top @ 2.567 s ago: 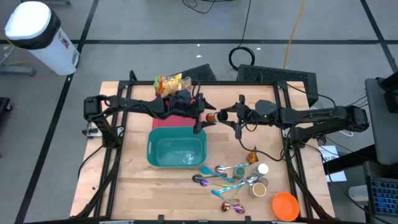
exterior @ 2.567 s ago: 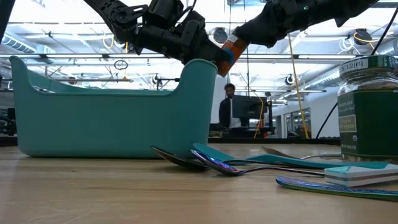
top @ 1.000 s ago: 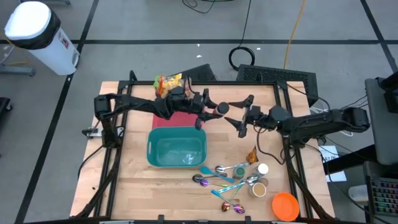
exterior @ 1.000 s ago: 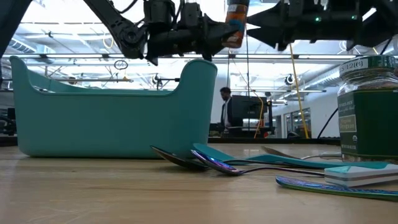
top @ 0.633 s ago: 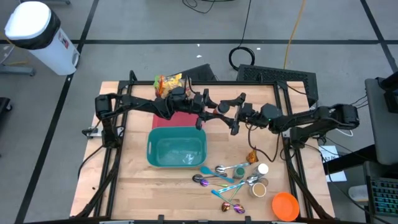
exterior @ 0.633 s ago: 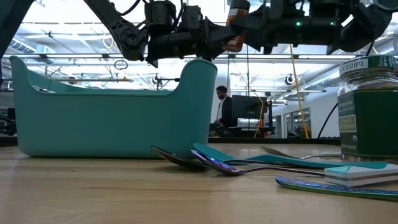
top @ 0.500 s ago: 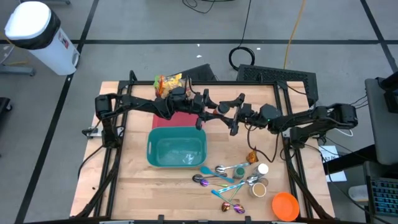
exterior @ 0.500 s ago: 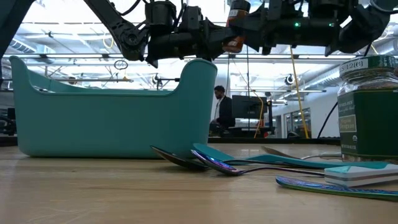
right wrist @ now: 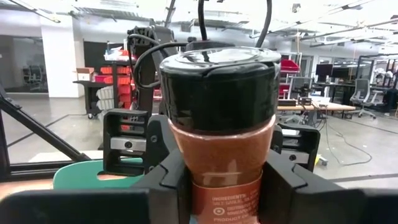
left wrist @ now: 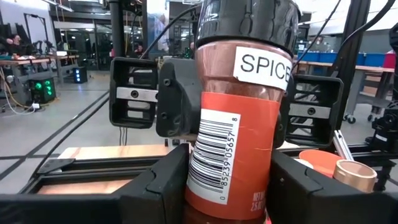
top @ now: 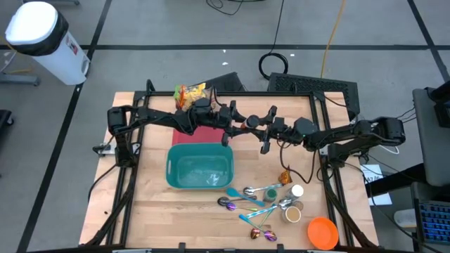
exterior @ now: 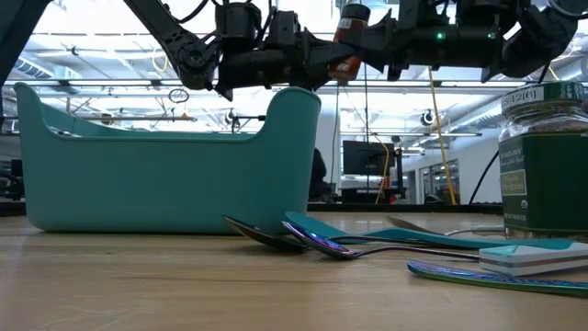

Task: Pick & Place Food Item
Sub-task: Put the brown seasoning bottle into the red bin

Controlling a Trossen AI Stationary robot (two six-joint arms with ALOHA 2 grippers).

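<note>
Spice jar: orange-labelled clear plastic jar with black lid [top: 246, 124], held in the air between both grippers, above the table beyond the teal plastic bin [top: 200, 168].
Left gripper [top: 236, 125]: fingers clamped on the jar's lower body.
Right gripper [top: 256, 126]: fingers closed against the jar's upper part.
Table: light wooden top [top: 151, 207].
</note>
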